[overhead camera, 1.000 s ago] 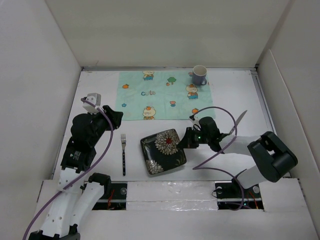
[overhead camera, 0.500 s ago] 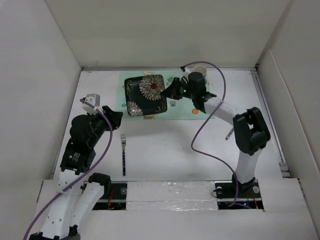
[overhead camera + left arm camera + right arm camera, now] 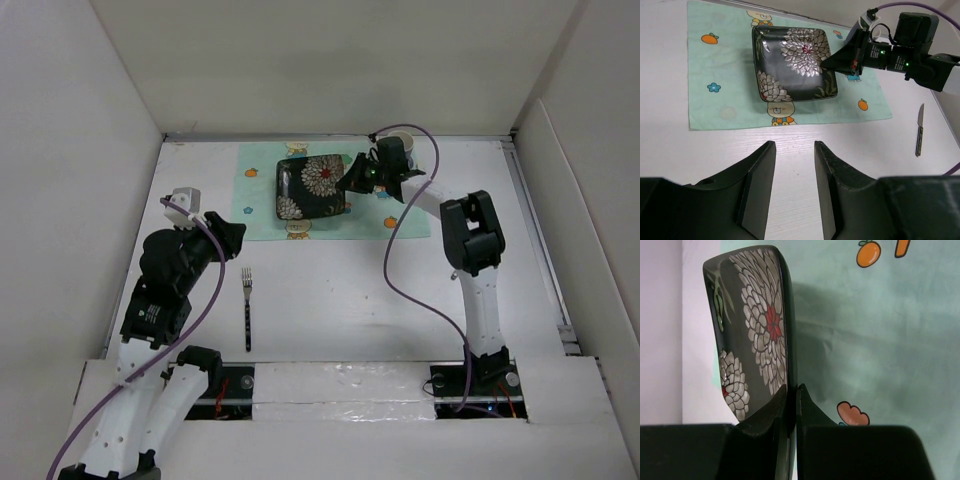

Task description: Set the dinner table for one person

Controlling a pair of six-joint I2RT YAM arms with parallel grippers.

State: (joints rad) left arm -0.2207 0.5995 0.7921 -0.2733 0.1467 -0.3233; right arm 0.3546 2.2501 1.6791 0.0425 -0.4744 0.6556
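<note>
A black square plate with white flowers [image 3: 311, 187] is over the middle of the mint-green placemat [image 3: 262, 200] at the far side of the white dinner table [image 3: 340, 290]. My right gripper [image 3: 353, 177] is shut on the plate's right edge; the right wrist view shows the rim pinched between the fingers [image 3: 791, 387]. The plate [image 3: 792, 62] looks level and low on the mat. My left gripper [image 3: 794, 145] is open and empty above bare table, in front of the mat. A fork [image 3: 247, 308] lies on the near left.
A blue-grey mug [image 3: 397, 149] stands at the mat's far right corner, partly hidden behind my right arm. A knife [image 3: 919, 130] lies on the table to the right of the mat. White walls enclose the table on three sides.
My right gripper has carried the plate from the near middle of the table to the placemat, then shifted it right toward the mat's middle. The left arm has not moved.
</note>
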